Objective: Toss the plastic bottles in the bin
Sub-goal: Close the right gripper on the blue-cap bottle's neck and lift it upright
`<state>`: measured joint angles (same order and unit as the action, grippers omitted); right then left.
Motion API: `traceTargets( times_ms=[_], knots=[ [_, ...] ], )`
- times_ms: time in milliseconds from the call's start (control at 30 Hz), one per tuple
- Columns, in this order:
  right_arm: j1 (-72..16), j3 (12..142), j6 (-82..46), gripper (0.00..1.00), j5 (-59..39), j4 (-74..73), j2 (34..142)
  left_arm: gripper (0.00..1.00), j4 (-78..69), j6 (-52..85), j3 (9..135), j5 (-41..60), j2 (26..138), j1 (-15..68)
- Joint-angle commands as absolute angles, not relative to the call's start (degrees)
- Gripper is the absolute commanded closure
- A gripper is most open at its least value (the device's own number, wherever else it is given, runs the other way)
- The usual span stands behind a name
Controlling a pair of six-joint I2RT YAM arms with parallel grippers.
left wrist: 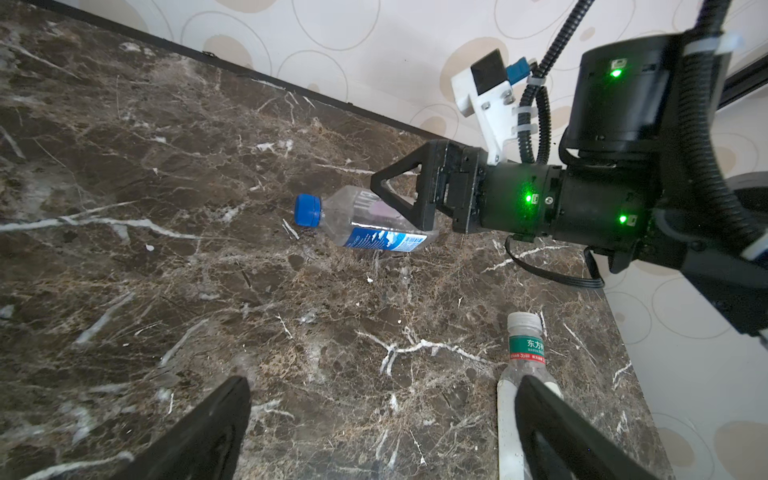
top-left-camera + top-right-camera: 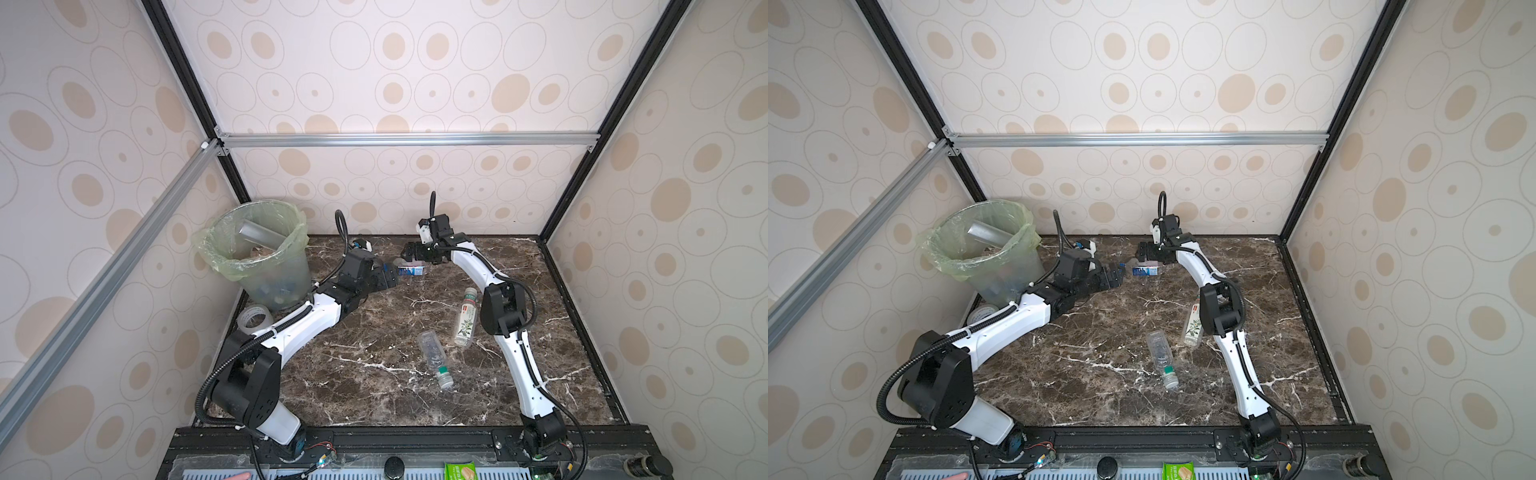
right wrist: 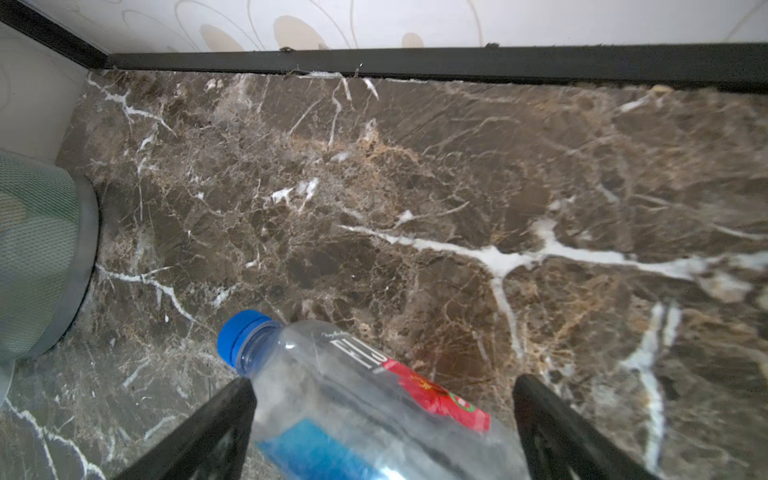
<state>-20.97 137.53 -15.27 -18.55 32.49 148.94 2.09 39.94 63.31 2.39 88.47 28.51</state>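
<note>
A clear plastic bottle with a blue cap and blue label (image 2: 410, 271) (image 2: 1145, 271) lies near the back wall. My right gripper (image 2: 411, 252) (image 3: 382, 386) stands open over it, and the bottle (image 3: 353, 407) lies between the jaws, apart from one of them. My left gripper (image 2: 390, 277) (image 1: 382, 386) is open and empty, just left of that bottle (image 1: 365, 226). A white-labelled bottle (image 2: 466, 318) (image 1: 524, 357) and a clear bottle with a green neck band (image 2: 434, 359) (image 2: 1163, 359) lie mid-table. The bin (image 2: 232, 266) (image 2: 955, 262) stands at the back left, with several bottles inside.
A clear tape roll (image 2: 254, 320) sits in front of the bin by the left wall. A grey metal tube (image 2: 259, 235) leans inside the bin. Patterned walls close in three sides. A green packet (image 2: 459, 471) lies on the front rail.
</note>
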Motion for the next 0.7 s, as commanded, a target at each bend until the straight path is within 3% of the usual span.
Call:
traceTargets(
  times_ms=[0,667],
  knots=[
    [-22.03,133.87,-16.33,0.0,-21.09,31.57,145.07,0.01,-0.38,41.77,62.29,2.89,86.48,27.74],
    [-26.69,109.82,-21.36,0.0,-21.44,27.33,128.81,0.01,0.26,43.06,55.28,2.24,77.24,23.94]
  ],
)
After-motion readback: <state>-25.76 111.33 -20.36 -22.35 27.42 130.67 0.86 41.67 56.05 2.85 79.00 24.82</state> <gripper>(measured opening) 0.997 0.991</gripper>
